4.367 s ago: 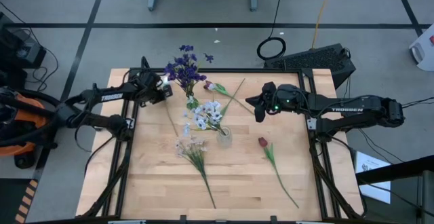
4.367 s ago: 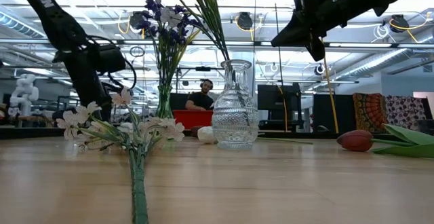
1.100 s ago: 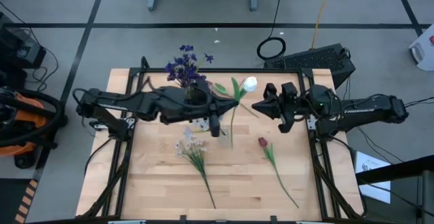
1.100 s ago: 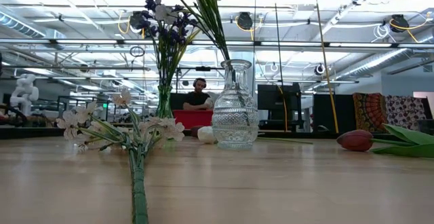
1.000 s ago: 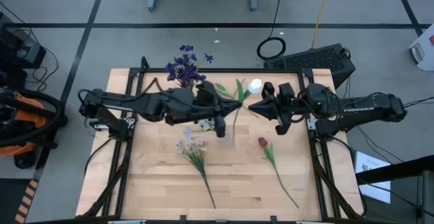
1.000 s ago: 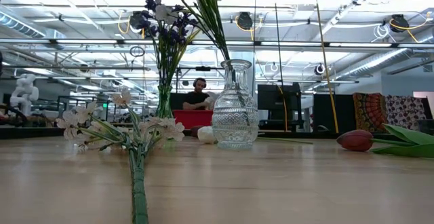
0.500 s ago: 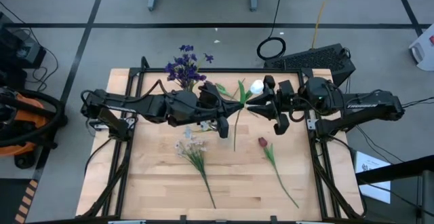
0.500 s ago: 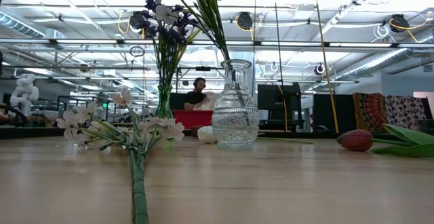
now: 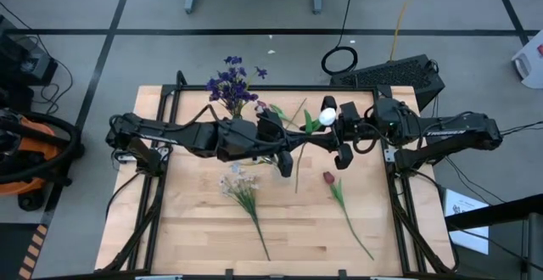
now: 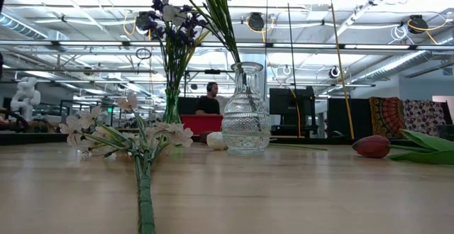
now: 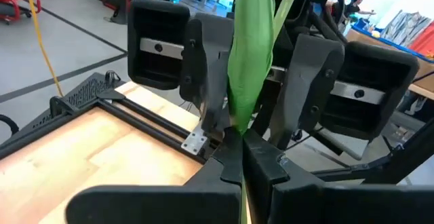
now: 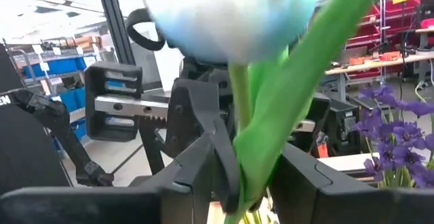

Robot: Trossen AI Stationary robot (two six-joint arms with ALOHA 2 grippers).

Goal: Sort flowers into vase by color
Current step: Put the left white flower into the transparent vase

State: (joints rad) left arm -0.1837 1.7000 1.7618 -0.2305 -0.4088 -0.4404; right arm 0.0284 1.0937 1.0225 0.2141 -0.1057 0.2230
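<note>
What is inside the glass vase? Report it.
Low view: green stems stand in the glass vase, leaning out of its neck. Their blossoms are cut off above the picture; from overhead the left arm covers the vase.

**A:** How many flowers are there altogether?

**B:** One white tulip (image 9: 327, 114) up in the air between the arms. One dark red tulip (image 9: 328, 177) lying on the table (image 9: 195, 229), and a second dark red bud (image 9: 261, 108) near the far edge. One pale spray (image 9: 239, 185) lying flat. One purple bunch (image 9: 228, 83) standing upright; its separate stems I cannot count.

**A:** And vases?

**B:** One clear glass vase (image 10: 245, 113) in the low view. Whether the purple bunch stands in another, I cannot tell.

**A:** Arms?

**B:** Two, each with one gripper.

**A:** Anyone in the room?

**B:** One person (image 10: 210, 101), far behind the table.
</note>
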